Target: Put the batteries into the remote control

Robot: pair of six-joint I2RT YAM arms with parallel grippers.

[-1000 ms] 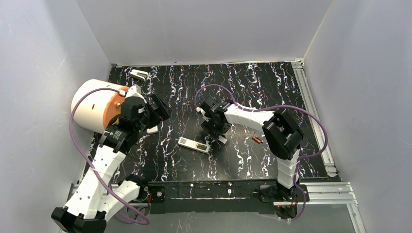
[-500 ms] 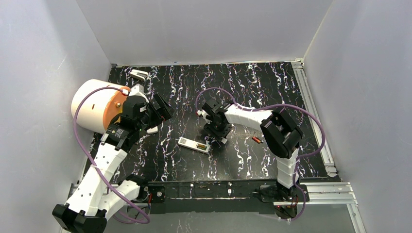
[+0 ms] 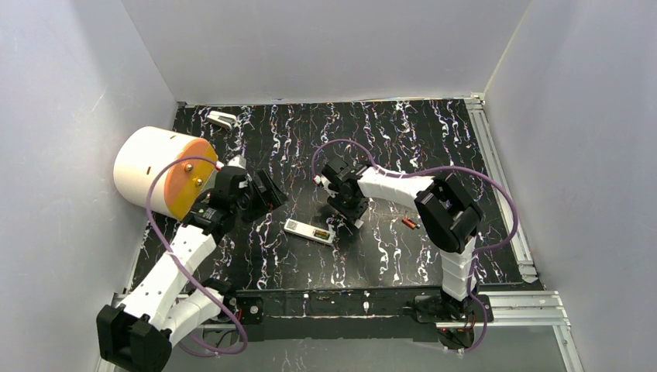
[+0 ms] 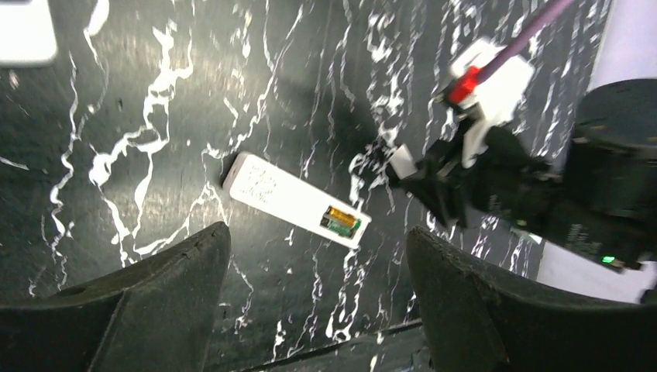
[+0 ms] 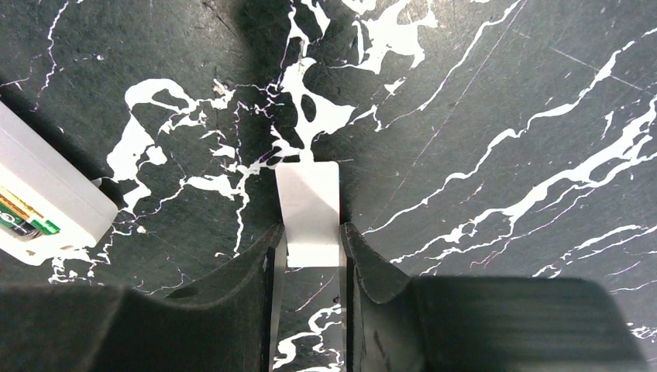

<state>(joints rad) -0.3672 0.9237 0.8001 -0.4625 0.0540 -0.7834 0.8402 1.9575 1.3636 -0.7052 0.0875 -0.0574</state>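
1. Our right tool [image 5: 310, 232] pinches a white battery cover [image 5: 308, 198] just beside the remote control [image 5: 42, 205].
2. Our left tool [image 4: 318, 232] hangs wide open and empty above the remote control.
3. One battery [image 3: 410, 223] lies on the surface [image 3: 387, 139], apart from the remote control.

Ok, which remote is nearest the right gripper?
The centre remote, with its battery bay exposed, beside the right gripper, which is shut on a white plate; the other remote lies at the far-left corner.

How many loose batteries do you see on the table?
1: the battery lies on the table, right of the remote and the right gripper. Others may be hidden.
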